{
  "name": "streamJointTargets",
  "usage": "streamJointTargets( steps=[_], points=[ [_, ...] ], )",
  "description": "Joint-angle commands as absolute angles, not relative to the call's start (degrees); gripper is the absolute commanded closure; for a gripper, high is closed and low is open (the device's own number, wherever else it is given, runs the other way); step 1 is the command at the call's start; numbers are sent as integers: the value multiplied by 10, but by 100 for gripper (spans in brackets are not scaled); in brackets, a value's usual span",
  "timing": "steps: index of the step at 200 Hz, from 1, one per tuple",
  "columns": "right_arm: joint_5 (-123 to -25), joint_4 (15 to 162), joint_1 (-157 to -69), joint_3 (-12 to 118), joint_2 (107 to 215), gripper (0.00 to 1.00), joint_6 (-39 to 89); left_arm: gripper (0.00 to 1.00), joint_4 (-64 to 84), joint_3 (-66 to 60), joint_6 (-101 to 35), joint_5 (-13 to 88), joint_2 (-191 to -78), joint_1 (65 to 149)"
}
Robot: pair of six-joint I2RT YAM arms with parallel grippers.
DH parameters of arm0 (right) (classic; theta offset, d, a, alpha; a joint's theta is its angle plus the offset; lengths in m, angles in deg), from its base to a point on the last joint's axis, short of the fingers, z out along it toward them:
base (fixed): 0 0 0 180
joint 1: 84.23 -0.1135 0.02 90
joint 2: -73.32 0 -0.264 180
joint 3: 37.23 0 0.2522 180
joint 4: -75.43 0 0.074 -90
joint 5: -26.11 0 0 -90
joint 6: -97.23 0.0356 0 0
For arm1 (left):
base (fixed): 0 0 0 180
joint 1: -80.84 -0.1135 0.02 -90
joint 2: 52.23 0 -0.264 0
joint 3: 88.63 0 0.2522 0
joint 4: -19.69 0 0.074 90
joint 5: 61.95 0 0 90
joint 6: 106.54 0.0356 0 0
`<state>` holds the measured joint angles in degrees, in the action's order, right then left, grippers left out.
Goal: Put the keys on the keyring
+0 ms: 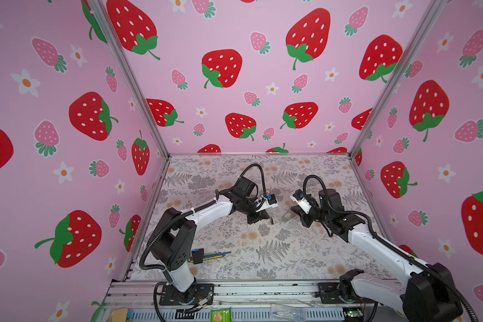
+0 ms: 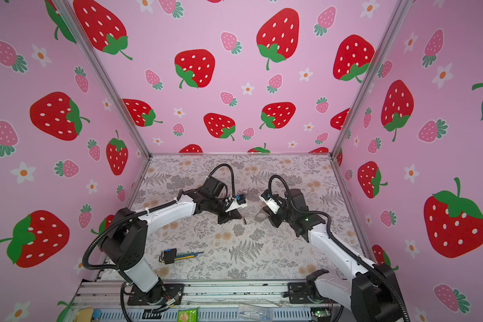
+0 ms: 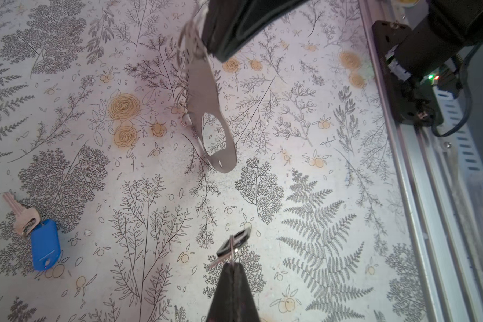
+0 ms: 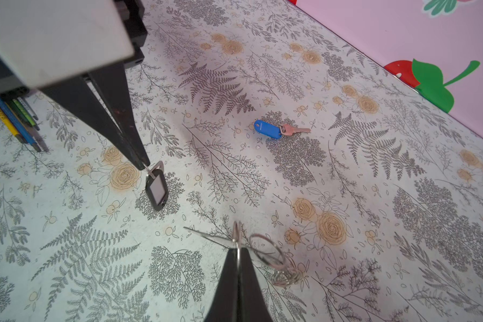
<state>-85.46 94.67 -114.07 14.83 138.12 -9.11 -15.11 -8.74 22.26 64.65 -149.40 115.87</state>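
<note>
My left gripper [image 3: 232, 263] is shut on the small ring of the key with the black-rimmed oval tag [image 4: 155, 189], which hangs from its tips above the table. My right gripper [image 4: 238, 248] is shut on a metal ring along one edge of the keyring [image 3: 207, 111], a flat grey-brown holder with an oval cut-out. In both top views the keyring [image 1: 286, 216] [image 2: 260, 217] hangs between the two grippers, a short gap from the left gripper [image 1: 271, 221]. The other key, with a blue tag [image 4: 268, 129] [image 3: 43, 245], lies flat on the table apart from both grippers.
A hex-key bundle in a black and blue holder [image 1: 207, 255] [image 2: 176, 255] lies near the left arm's base. Pink strawberry walls [image 1: 248, 83] enclose the floral table on three sides. An aluminium rail [image 1: 234, 290] runs along the front edge.
</note>
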Motion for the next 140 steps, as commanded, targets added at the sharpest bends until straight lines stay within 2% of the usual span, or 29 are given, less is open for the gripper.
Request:
streamJointTargets(
  steps=[1,80,140],
  points=[
    [-843,925,-1161,148,1367,100,-129,100,-196,-73,205,670,-1467,1159],
    [-809,850,-1206,120,1326,100,-212,100,-246,-13,115,710,-1456,1165],
    [-773,856,-1240,123,1346,100,-250,100,-286,33,101,732,-1477,1167]
  ],
)
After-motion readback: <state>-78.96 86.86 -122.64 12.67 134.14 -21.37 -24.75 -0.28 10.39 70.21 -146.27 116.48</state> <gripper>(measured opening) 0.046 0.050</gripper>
